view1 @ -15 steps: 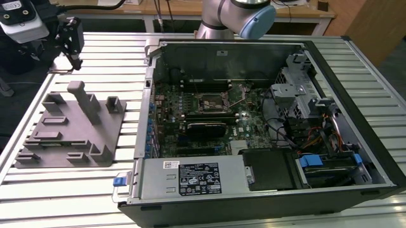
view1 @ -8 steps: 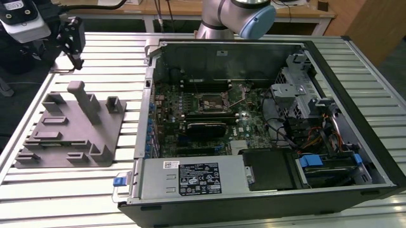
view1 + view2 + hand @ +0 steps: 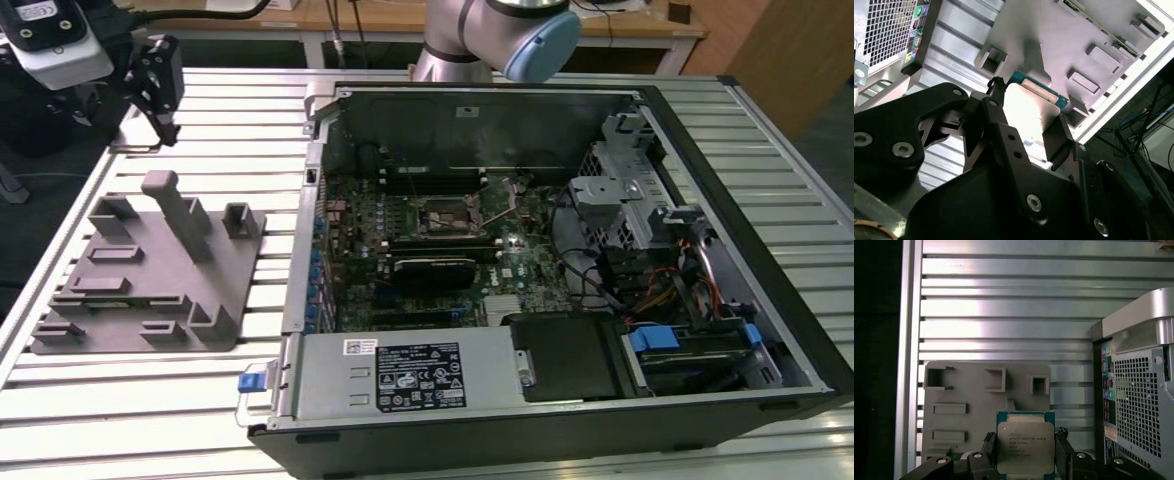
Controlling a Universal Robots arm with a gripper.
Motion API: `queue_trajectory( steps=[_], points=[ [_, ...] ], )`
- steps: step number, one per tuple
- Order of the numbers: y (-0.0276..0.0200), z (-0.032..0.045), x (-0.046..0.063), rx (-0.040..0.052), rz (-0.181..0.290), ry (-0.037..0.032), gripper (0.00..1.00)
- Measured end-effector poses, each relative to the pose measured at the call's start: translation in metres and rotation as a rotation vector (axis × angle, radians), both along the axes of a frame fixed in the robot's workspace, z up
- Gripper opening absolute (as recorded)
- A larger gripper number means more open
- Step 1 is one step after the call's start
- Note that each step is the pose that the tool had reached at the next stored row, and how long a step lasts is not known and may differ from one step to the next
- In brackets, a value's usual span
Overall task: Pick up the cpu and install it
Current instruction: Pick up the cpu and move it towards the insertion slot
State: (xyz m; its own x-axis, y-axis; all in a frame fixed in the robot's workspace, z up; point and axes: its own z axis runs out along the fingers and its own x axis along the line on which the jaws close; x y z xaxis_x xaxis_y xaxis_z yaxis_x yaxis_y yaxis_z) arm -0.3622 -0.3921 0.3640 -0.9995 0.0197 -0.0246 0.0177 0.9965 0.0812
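Black fingers (image 3: pixel 1064 455) pinch the cpu (image 3: pixel 1025 446) by two opposite edges, its silvery lid facing the first wrist view. A slatted metal table (image 3: pixel 160 390) carries everything. On it lies the open computer case (image 3: pixel 561 250), on its side with the motherboard (image 3: pixel 441 230) exposed. Beside it, toward the exterior view's left, sits the grey tray (image 3: pixel 134 280) with its upright posts. The gripper (image 3: pixel 166 125) hangs above the table near the tray's far end, holding the chip in the air, clear of tray and case.

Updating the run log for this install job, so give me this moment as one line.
claw: shut on cpu | place: near grey tray, outside open computer case | install: not yet done
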Motion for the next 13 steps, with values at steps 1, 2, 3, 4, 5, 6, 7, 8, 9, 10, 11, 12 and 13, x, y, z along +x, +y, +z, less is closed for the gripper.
queue_trajectory(
  steps=[1,2,3,4,5,6,7,8,9,10,11,12,13],
  points=[
    [0.0002,0.0000,0.001,-0.0001,0.000,0.0001,0.55],
    [0.0003,0.0001,0.002,0.0000,0.000,0.0001,0.55],
    [0.0005,0.0000,0.003,0.0000,0.000,0.0001,0.55],
    [0.0007,0.0000,0.004,0.0000,0.000,0.0001,0.55],
    [0.0008,0.0000,0.005,0.0000,0.000,0.0001,0.55],
    [0.0010,0.0000,0.006,0.0000,0.000,0.0001,0.55],
    [0.0012,0.0000,0.007,0.0000,0.000,0.0000,0.55],
    [0.0014,0.0001,0.008,-0.0001,0.000,0.0002,0.55],
    [0.0016,0.0000,0.009,0.0000,0.000,0.0001,0.55],
    [0.0019,0.0000,0.011,-0.0001,0.000,0.0001,0.55],
    [0.0021,0.0000,0.012,0.0000,0.000,0.0001,0.55],
    [0.0023,0.0000,0.013,0.0000,0.000,0.0001,0.55],
    [0.0025,0.0000,0.014,0.0000,0.000,0.0000,0.55]
  ],
)
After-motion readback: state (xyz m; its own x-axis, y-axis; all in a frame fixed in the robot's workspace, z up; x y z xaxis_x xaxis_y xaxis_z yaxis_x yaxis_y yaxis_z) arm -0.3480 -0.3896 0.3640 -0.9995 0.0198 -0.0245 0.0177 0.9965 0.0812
